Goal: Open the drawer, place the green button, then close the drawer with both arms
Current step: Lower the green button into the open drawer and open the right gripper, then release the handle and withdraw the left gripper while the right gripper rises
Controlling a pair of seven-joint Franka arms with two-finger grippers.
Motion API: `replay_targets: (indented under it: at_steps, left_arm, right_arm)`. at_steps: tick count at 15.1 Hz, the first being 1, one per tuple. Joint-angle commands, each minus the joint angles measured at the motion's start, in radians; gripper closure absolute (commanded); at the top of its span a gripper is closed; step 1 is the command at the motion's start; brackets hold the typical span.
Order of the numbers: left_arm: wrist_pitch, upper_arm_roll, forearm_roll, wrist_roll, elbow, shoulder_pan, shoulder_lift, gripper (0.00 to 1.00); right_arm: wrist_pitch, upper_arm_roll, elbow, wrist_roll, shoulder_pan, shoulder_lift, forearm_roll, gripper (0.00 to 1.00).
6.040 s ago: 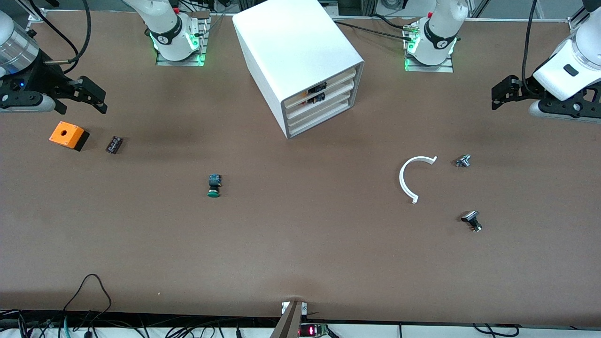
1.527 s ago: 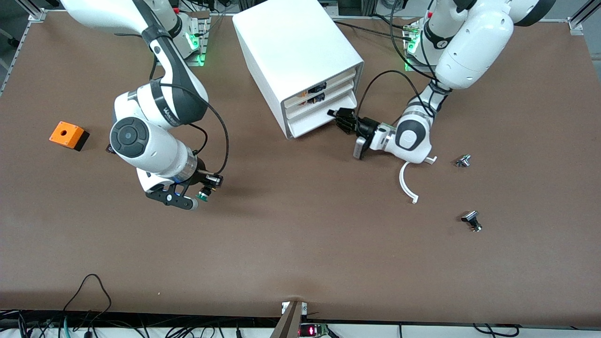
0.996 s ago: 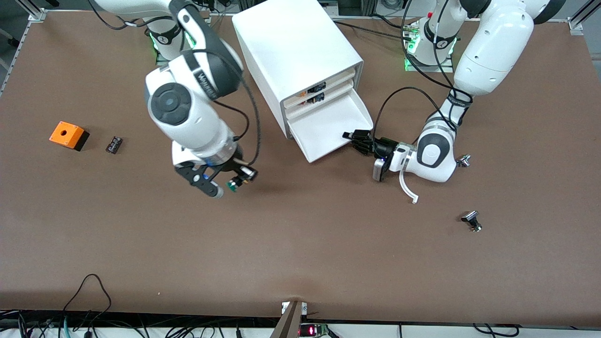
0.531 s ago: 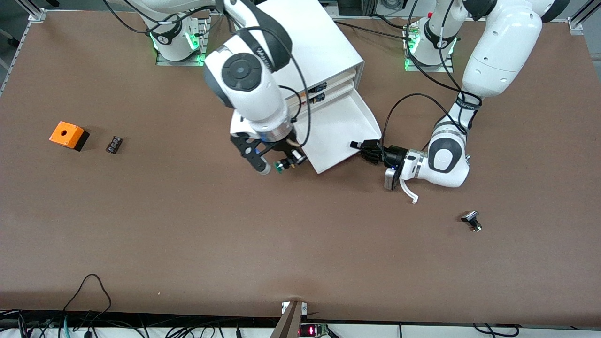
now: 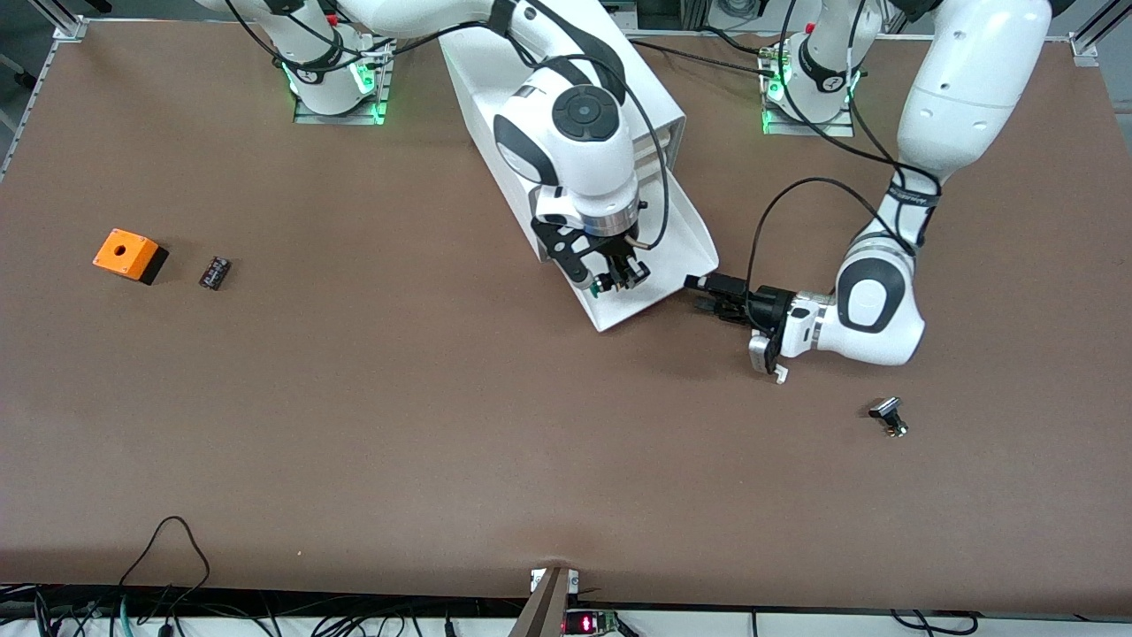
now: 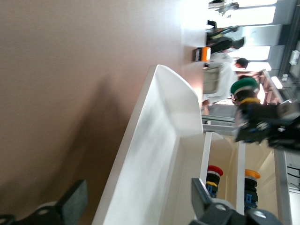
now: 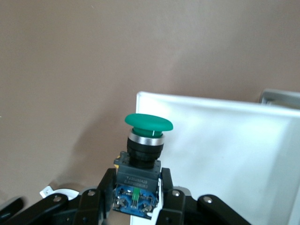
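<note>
In the front view, my right gripper point(image 5: 616, 276) has carried the green push button point(image 5: 601, 285) in from the open table, where it hung half a second ago beside the drawer's corner, and now holds it over the near end of the pulled-out lowest drawer point(image 5: 681, 232) of the white cabinet point(image 5: 495, 97). My left gripper point(image 5: 707, 295) has backed a little way off the drawer's front edge toward the left arm's end of the table, fingers parted and gripping nothing. The drawer's front lip and side walls rise around a bare white floor, with brown table point(image 5: 354, 442) free on every side; the orange box point(image 5: 129, 254), a small black part point(image 5: 215, 272) and a black-and-silver knob point(image 5: 889, 416) lie well apart from it. In the left wrist view, my own fingertips point(image 6: 71, 206) stand wide apart before the drawer's rounded front wall point(image 6: 173, 108), and the button point(image 6: 245, 89) hangs above it in the other gripper point(image 6: 269, 126); red-capped point(image 6: 213, 176) and orange-capped point(image 6: 251, 180) buttons sit in two separate upper drawers. In the right wrist view, my fingers point(image 7: 96, 199) clamp the button's black body point(image 7: 139, 176), cap point(image 7: 148, 123) upward, over the drawer's white floor point(image 7: 220, 154); the body's print is too small to read.
</note>
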State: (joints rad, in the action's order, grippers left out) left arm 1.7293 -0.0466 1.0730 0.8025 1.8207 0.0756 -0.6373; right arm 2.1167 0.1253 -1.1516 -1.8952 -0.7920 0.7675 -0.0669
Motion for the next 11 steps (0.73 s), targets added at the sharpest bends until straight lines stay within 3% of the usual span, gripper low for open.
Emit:
replay_targets:
  at_steps: [1, 4, 7, 10, 11]
  left_arm:
    - [-0.002, 0.019, -0.222, -0.199, -0.044, 0.003, 0.059, 0.0]
    - [-0.017, 0.017, -0.483, -0.449, -0.129, 0.006, 0.094, 0.0]
    - [-0.088, 0.016, -0.631, -0.645, -0.236, 0.015, 0.102, 0.0]
    - [-0.194, 0.016, -0.705, -0.811, -0.363, 0.016, 0.1, 0.0]
    - [-0.217, 0.014, -0.746, -0.865, -0.406, 0.016, 0.102, 0.0]
  right_arm:
    - [0.038, -0.013, 0.043, -0.096, -0.036, 0.059, -0.028, 1.0]
    - [0.112, -0.013, 0.043, -0.178, -0.062, 0.114, -0.074, 1.0]
    - [0.15, -0.013, 0.044, -0.209, -0.072, 0.144, -0.08, 1.0]
    - [0.157, -0.013, 0.043, -0.216, -0.073, 0.156, -0.08, 1.0]
    - [0.161, -0.012, 0.044, -0.214, -0.072, 0.156, -0.079, 0.67]
